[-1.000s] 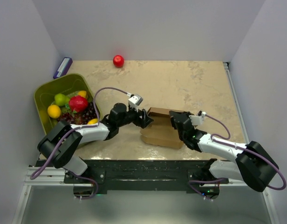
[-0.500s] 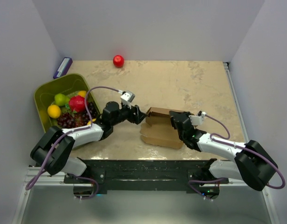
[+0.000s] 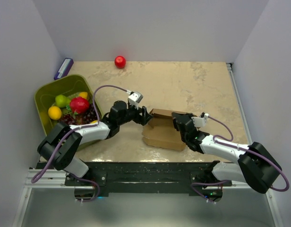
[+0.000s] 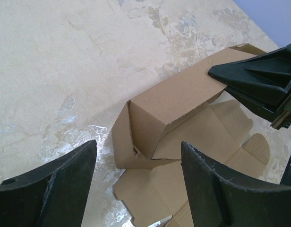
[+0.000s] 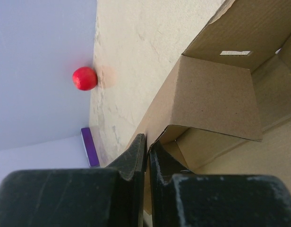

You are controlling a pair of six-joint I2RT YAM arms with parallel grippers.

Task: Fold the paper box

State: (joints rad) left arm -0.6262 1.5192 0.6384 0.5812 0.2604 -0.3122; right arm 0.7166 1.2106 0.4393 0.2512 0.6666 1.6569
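Observation:
The paper box (image 3: 163,132) is brown cardboard, partly folded, with its rear wall raised and flat flaps spread toward the near edge. In the left wrist view the box (image 4: 183,99) shows a raised long wall with a folded corner at its left end. My left gripper (image 3: 144,117) is open and empty at the box's left end, and the left wrist view shows its jaws (image 4: 137,144) wide apart just above the flaps. My right gripper (image 3: 176,121) is shut on the raised wall at the box's right end. The right wrist view shows it (image 5: 146,138) pinching the cardboard edge (image 5: 211,94).
An olive-green bin (image 3: 44,97) with fruit stands at the left, close behind my left arm. A red ball (image 3: 120,61) lies by the back wall and shows in the right wrist view (image 5: 84,78). A purple block (image 3: 64,67) lies at the back left corner.
My left gripper drew back to the left from the box, then came back right to the box's left end, still open. The right gripper has kept its hold.

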